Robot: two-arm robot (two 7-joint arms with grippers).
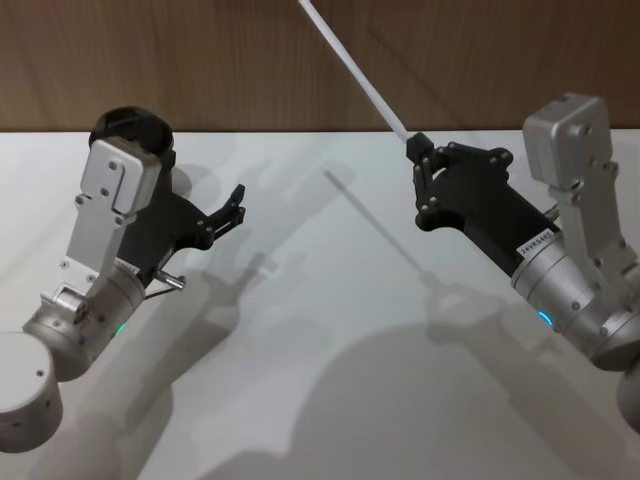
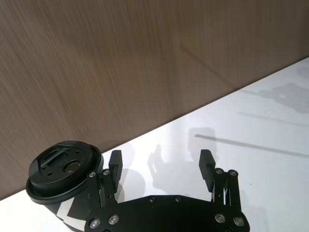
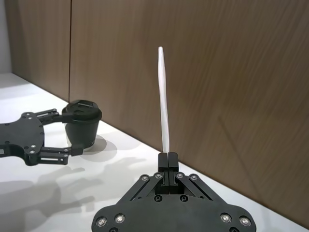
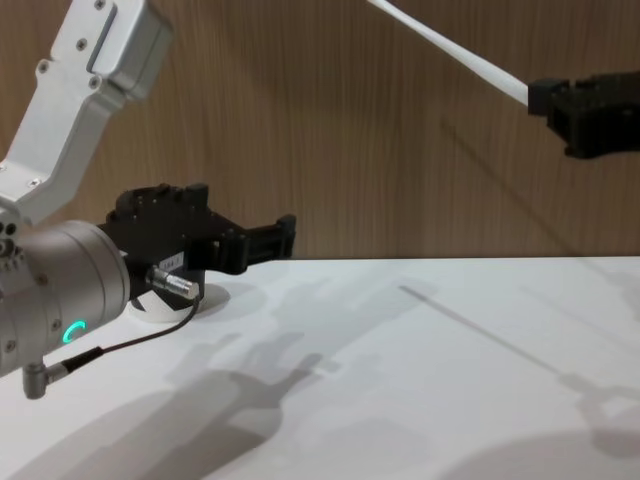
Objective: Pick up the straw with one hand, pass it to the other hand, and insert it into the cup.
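White straw (image 1: 355, 68) is riding pinched endwise in the right tool (image 1: 418, 150); the spread left tool (image 1: 238, 207) beside the cup (image 2: 63, 169) is likely needing a square, mid-shaft grip.

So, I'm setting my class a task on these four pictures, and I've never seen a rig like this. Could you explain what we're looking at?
This is a robot with two arms, photographed at one moment by four cameras. One is on its head looking down, one is on its chest looking across the table, and one is on each wrist. Each arm ends in a black two-fingered end effector. The right end effector is shut on one end of a long white straw, which it holds in the air, pointing up at a slant. The left end effector is open and holds nothing. A black lidded cup stands on the white table close beside it, near the wooden wall.
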